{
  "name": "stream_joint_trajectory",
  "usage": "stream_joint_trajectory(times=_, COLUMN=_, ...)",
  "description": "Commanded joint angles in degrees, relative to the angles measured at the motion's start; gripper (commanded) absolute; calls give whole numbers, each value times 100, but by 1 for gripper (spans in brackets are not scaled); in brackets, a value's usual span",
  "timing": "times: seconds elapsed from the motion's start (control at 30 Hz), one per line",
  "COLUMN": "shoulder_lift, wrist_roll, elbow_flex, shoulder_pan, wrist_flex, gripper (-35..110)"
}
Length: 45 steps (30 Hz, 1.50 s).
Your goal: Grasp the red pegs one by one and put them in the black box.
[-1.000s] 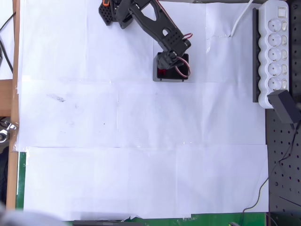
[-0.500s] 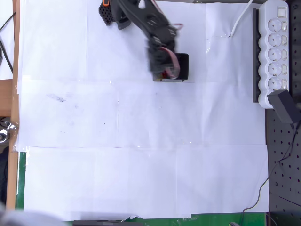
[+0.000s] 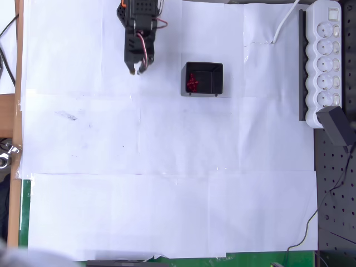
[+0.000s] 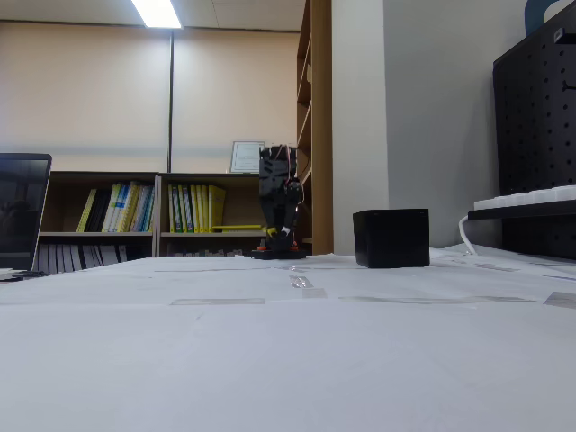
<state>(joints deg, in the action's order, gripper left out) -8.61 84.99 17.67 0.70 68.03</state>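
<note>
Nearest us, the white paper (image 3: 167, 183) looks bare of strays, so we would check it before reaching again. Beyond, the red pegs (image 3: 192, 83) lie clustered in the black box (image 3: 217, 78); the fixed view shows just its outer wall (image 4: 391, 238). Farthest, the gripper (image 3: 137, 70) hangs folded by its base, and we cannot tell how its jaws stand.

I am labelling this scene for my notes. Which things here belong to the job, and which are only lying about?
For the job:
- red pegs, lying in a heap inside the box
- black box, also seen from the side
- the arm's tool, away to the left of the box in the overhead view

Only lying about:
- white power strip
- laptop
- bookshelf
</note>
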Motion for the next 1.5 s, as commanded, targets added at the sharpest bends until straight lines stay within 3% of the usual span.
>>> stream_joint_trajectory(times=0.0, shoulder_lift=650, wrist_roll=35, elbow_flex=-308, shoulder_pan=-26, wrist_flex=264, gripper=0)
stream_joint_trajectory(times=0.2, shoulder_lift=1090, wrist_roll=44, elbow_flex=-809, shoulder_pan=-185, wrist_flex=694, gripper=0)
stream_joint_trajectory(times=0.33, shoulder_lift=1292, wrist_roll=0, elbow_flex=-1626, shoulder_pan=-316, wrist_flex=-176, gripper=0)
stream_joint_trajectory(times=0.7, shoulder_lift=1705, wrist_roll=431, elbow_flex=-1626, shoulder_pan=-88, wrist_flex=844, gripper=0)
stream_joint_trajectory(times=1.47, shoulder_lift=1863, wrist_roll=562, elbow_flex=-1626, shoulder_pan=-26, wrist_flex=914, gripper=0)
